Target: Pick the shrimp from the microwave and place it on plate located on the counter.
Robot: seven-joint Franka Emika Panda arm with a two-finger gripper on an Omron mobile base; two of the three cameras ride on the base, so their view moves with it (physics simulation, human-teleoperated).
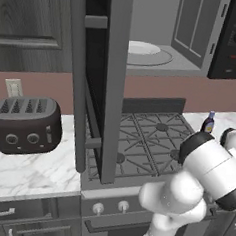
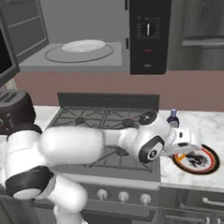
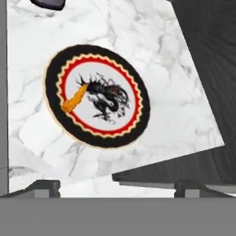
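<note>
No legible brand or writing anywhere; only a black dragon figure printed at the centre of the plate (image 3: 97, 96), ringed by red, a scalloped yellow line and a wide black band. Lying on that plate, left of the dragon and touching its edge: the shrimp (image 3: 74, 99), a small orange tapered sliver, free of the fingers. Set on the counter (image 3: 152, 55), glossy white marble look with grey veins, close to its front edge, with dark cabinet fronts below. Hovering just above the plate in the right base view, the gripper (image 2: 190, 147); in the hand view, fingertips (image 3: 44, 186) spread far apart at the bottom corners, clearly parted and holding nothing. Bare marble all around the plate. Small dark-capped bottle (image 2: 173, 118) standing near, just behind the wrist. Up above, the microwave (image 2: 146, 32), grey boxy cavity, door (image 1: 100, 78) swung wide over the grated stovetop (image 1: 148, 142), round white dish (image 2: 84, 45) on the turntable, black panel with a knob. Far left, dark four-slot toaster (image 1: 25, 124) on marble.
</note>
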